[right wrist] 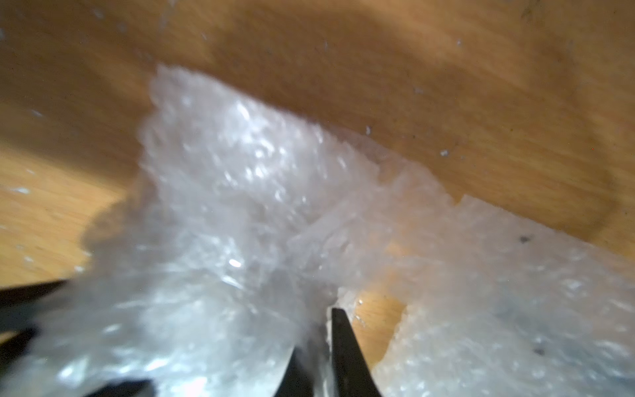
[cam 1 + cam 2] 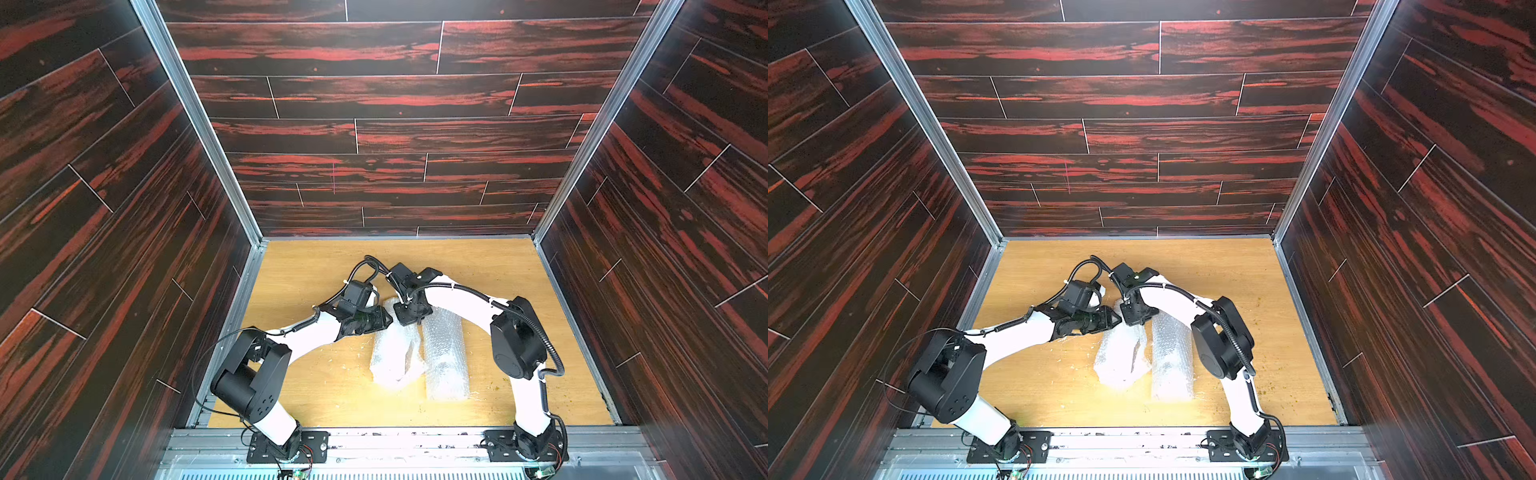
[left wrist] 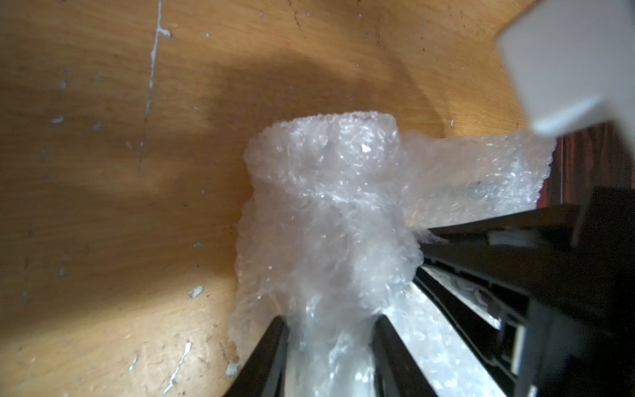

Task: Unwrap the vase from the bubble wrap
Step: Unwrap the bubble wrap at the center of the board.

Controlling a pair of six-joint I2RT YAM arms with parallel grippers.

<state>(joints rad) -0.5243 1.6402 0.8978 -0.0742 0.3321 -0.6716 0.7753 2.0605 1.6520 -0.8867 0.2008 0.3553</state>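
The bubble wrap (image 2: 395, 353) lies as a crinkled bundle near the middle of the counter (image 2: 299, 270), running from the near edge toward the far edge. It seems to touch a second roll (image 2: 444, 357), neater, on the right-edge side. No vase shows through the wrap; it is presumably inside. The left gripper (image 3: 328, 319) is clamped partway closed around the bundle's narrow far end, with wrap bunched between its jaws. The right gripper (image 1: 316, 338) has its jaws nearly together on a thin loose flap at that same end. The step in hand looks like peeling open the first layer. Next, the right gripper should draw the flap away gently while the left steadies the bundle, so the plastic does not tear.
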